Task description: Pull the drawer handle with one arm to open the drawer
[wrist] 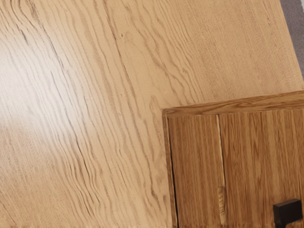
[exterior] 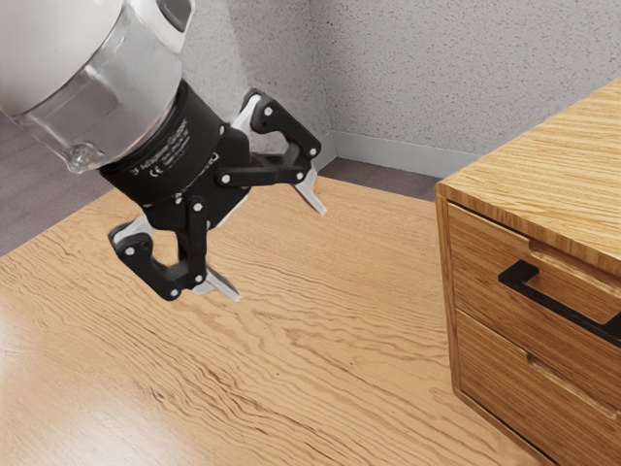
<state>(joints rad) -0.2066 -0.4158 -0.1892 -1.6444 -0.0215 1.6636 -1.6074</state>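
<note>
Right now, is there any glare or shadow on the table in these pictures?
Exterior view: a pale sheen washes the table at the view's lower left; the open gripper casts no distinct shadow. Wrist view: a bright patch fades the wood grain away from the cabinet; the drawer handle looks matte black.

Glossy white arm ends in black, white-lettered wrist and silver-tipped jaws.

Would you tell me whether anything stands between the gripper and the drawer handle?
Nothing visible does. The open gripper hangs apart from the cabinet, and only flat wooden surface lies below the gap to the black handle on the upper drawer.
</note>
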